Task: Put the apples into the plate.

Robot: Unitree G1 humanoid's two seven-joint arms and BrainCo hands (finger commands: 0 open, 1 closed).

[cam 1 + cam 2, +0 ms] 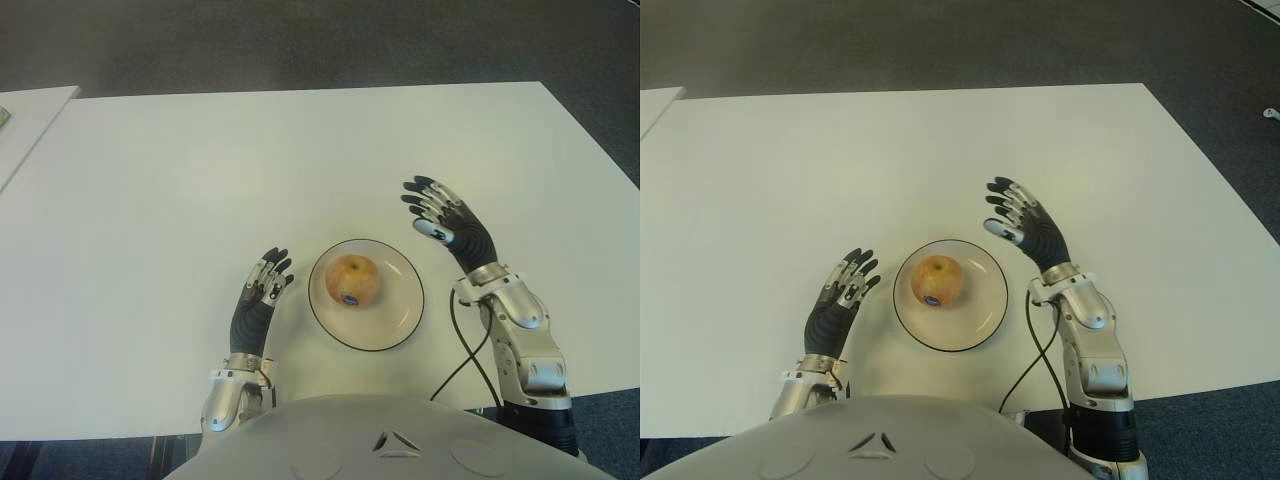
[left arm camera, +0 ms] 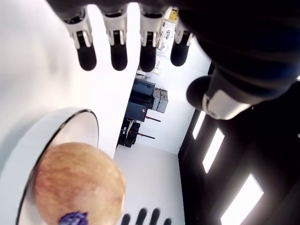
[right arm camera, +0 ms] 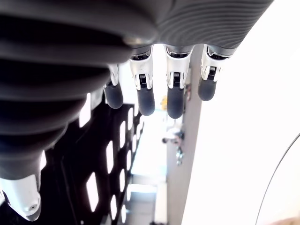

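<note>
One yellow-red apple [image 1: 352, 279] with a small blue sticker lies in the white, dark-rimmed plate [image 1: 400, 318] near the table's front edge. The left wrist view shows the same apple [image 2: 79, 185] inside the plate [image 2: 70, 122]. My right hand [image 1: 440, 215] is raised just beyond the plate's right side, fingers [image 3: 145, 98] spread and holding nothing. My left hand [image 1: 265, 285] shows just left of the plate, fingers [image 2: 117, 51] straight and empty.
The white table [image 1: 200, 170] stretches far and wide around the plate. A second white table's corner [image 1: 30, 110] shows at the far left. A black cable [image 1: 465, 350] runs down from my right wrist. Dark floor lies beyond the table.
</note>
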